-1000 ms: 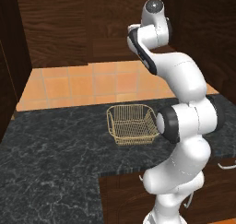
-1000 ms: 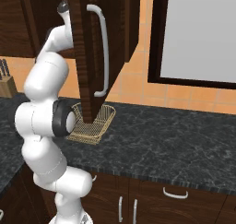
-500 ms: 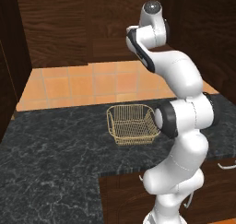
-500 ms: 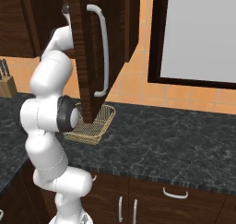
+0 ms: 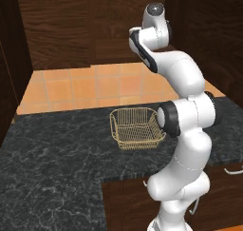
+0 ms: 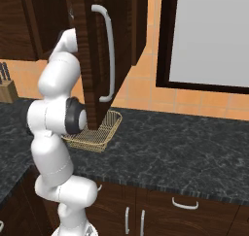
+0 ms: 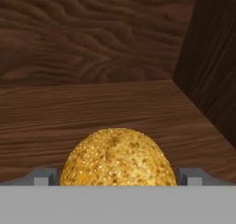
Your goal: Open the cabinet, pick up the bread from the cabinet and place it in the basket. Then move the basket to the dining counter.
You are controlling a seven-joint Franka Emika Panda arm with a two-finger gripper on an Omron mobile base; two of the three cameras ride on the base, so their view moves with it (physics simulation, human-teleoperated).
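The bread [image 7: 118, 156], a golden seeded bun, lies on the wooden shelf inside the cabinet [image 7: 92, 43]. It sits right between my gripper's [image 7: 118, 177] two fingertips [image 7: 44, 176], which stand open on either side of it. The dark brown cabinet door [image 6: 92, 60] with its silver bar handle [image 6: 109, 50] hangs open, and my arm reaches up behind it. The golden wire basket [image 5: 135, 128] [image 6: 97, 133] stands empty on the black marble counter [image 5: 57, 149] below. The dining counter is out of view.
A knife block [image 6: 7, 87] stands at the far left of the black counter. The cabinet's side wall [image 7: 212, 66] rises close on the right of the bread. A large framed pane [image 6: 209, 36] fills the wall to the right. Drawers with silver handles [image 6: 185, 203] run under the counter.
The arm's upper links have shifted slightly left and deeper towards the cabinet. The jaws stayed open; the basket has not moved.
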